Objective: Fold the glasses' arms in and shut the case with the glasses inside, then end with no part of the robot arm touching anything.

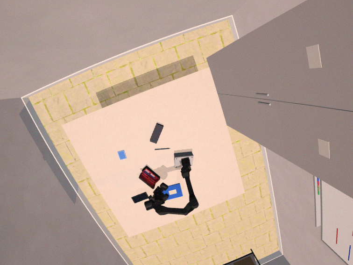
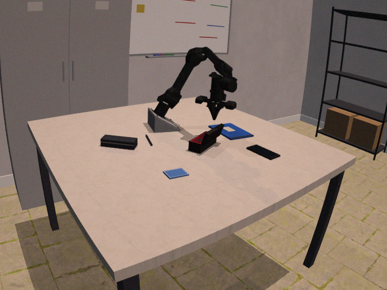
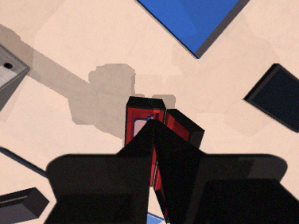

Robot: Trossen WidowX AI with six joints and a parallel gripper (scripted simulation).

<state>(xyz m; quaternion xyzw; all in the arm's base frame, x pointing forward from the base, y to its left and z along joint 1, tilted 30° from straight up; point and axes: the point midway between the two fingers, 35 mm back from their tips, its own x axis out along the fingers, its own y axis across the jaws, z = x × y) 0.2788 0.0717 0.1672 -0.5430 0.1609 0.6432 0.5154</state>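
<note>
The glasses case (image 1: 149, 176) (image 2: 200, 141) (image 3: 145, 105) is black outside and red inside and lies open near the table's middle. Its lid (image 2: 215, 131) (image 3: 184, 128) stands tilted up on the side toward the black phone. The blue-framed glasses (image 3: 138, 126) lie inside the tray, partly hidden by my fingers. My gripper (image 2: 214, 115) (image 3: 153, 123) (image 1: 159, 192) is shut and empty. It points straight down and hangs clear above the case's lid side, touching nothing.
A blue notebook (image 1: 174, 191) (image 2: 233, 131) (image 3: 191, 8) lies just behind the case. A black phone (image 1: 139, 197) (image 2: 263, 151) (image 3: 278, 97), a black box (image 1: 156, 132) (image 2: 118, 141), a pen (image 1: 162, 148) (image 2: 148, 139) and a small blue card (image 1: 122, 154) (image 2: 175, 173) lie around. The arm's grey base (image 1: 183, 156) (image 2: 158, 123) stands nearby.
</note>
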